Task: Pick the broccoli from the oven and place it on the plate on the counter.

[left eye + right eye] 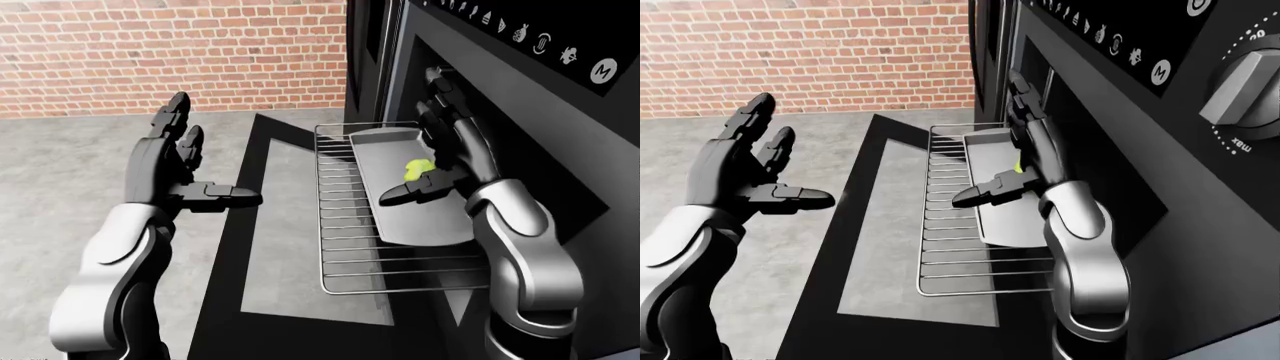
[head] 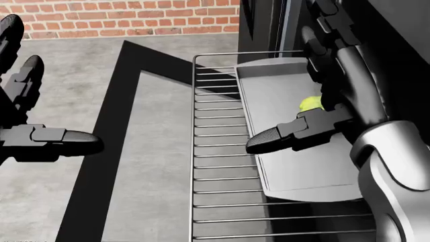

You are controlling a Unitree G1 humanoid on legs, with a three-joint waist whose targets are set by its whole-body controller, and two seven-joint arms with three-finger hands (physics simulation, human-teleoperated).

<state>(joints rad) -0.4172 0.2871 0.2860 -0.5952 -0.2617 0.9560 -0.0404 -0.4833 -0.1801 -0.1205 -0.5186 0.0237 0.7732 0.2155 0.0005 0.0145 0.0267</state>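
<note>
The broccoli [image 1: 418, 169] is not yet picked: it lies on the grey tray [image 1: 400, 217] on the pulled-out oven rack [image 1: 345, 247], at center right of the left-eye view. My right robot hand [image 1: 440, 154] stands just beside it with fingers spread apart and thumb jutting left over the tray; whether a finger touches the broccoli I cannot tell. My left robot hand [image 1: 185, 161] hangs apart-fingered and empty at left, beside the lowered oven door [image 1: 260, 247]. Grasping, lifting, carrying and setting down all remain, by my judgement. No plate or tabletop shows in any view. Around me: a grey floor [image 1: 60, 180], a red brick wall [image 1: 170, 52] across the top, and the oven's dark control panel [image 1: 1140, 52] with a knob [image 1: 1250, 82] at upper right.
</note>
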